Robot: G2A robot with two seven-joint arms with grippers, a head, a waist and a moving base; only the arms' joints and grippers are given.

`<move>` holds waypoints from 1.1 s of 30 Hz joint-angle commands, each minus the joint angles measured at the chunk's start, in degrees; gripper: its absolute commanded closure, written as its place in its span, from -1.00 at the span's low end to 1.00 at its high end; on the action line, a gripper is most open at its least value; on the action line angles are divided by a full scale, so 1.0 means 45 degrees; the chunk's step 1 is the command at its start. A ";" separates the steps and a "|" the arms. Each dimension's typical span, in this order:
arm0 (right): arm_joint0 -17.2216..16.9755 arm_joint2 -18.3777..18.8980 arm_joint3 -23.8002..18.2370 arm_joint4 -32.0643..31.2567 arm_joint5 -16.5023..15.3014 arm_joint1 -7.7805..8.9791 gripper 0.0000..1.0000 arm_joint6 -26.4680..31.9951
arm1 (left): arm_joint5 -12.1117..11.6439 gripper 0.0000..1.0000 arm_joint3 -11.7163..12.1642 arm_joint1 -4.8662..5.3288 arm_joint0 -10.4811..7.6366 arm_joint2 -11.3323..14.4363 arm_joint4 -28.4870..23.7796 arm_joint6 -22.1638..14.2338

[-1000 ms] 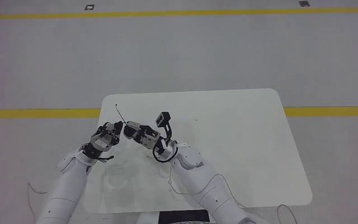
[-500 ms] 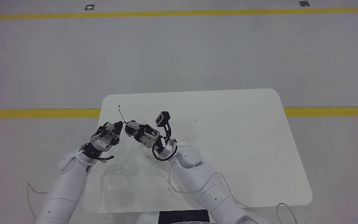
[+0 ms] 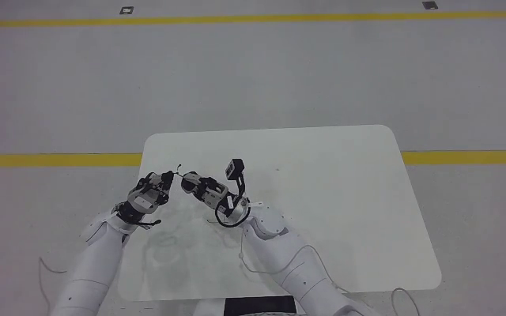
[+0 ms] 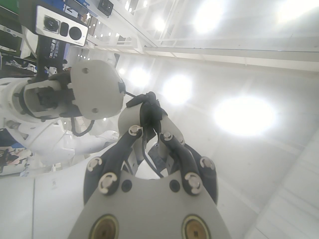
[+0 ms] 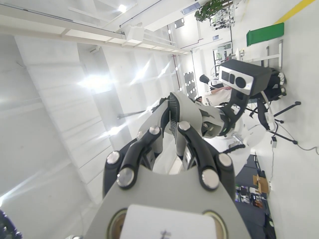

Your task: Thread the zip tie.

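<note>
A thin black zip tie [image 3: 176, 169] is held above the table's left part between my two grippers. My left gripper [image 3: 164, 182] is shut on it; in the left wrist view the black strap [image 4: 149, 115] is pinched between the fingertips and a short end juts out toward the other gripper. My right gripper [image 3: 189, 183] faces it from the right, tips nearly touching the left gripper. In the right wrist view the right gripper [image 5: 166, 111] is closed, and a thin piece of the zip tie [image 5: 129, 113] sticks out sideways from its tips.
The white table [image 3: 340, 189] stretches bare to the right and front of the grippers. Its left edge [image 3: 144, 158] lies close to the left gripper. Grey floor with yellow lines surrounds it.
The long tail of the zip tie that stood up toward the far left is now much shorter above the grippers. The right gripper has shifted slightly right and its wrist has turned.
</note>
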 commanded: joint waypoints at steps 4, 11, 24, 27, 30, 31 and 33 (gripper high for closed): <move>-0.0023 0.0079 0.0168 -0.0628 0.0000 0.0018 1.00 -0.0459 | 0.0000 1.00 0.0000 0.0000 0.0000 0.0000 0.0000 0.0000; -0.0008 0.0210 0.0404 -0.1450 0.0000 0.0061 1.00 -0.1082 | 0.0000 1.00 0.0000 0.0000 0.0000 0.0000 0.0000 0.0000; 0.0022 0.0229 0.0483 -0.2390 0.0000 0.0156 1.00 -0.1736 | 0.0000 1.00 0.0000 0.0000 0.0000 0.0000 0.0000 0.0000; -0.0006 0.0197 0.0443 -0.2569 0.0000 0.0178 1.00 -0.1910 | 0.0000 1.00 0.0000 0.0000 0.0000 0.0000 0.0000 0.0000; -0.0023 0.0185 0.0392 -0.2799 0.0000 0.0212 1.00 -0.2078 | 0.0000 1.00 0.0000 0.0000 0.0000 0.0000 0.0000 0.0000; -0.0034 0.0186 0.0380 -0.2876 0.0000 0.0227 1.00 -0.2135 | 0.0000 1.00 0.0000 0.0000 0.0000 0.0000 0.0000 0.0000; -0.0052 0.0184 0.0363 -0.2974 0.0000 0.0247 1.00 -0.2221 | 0.0000 1.00 0.0000 0.0000 0.0000 0.0000 0.0000 0.0000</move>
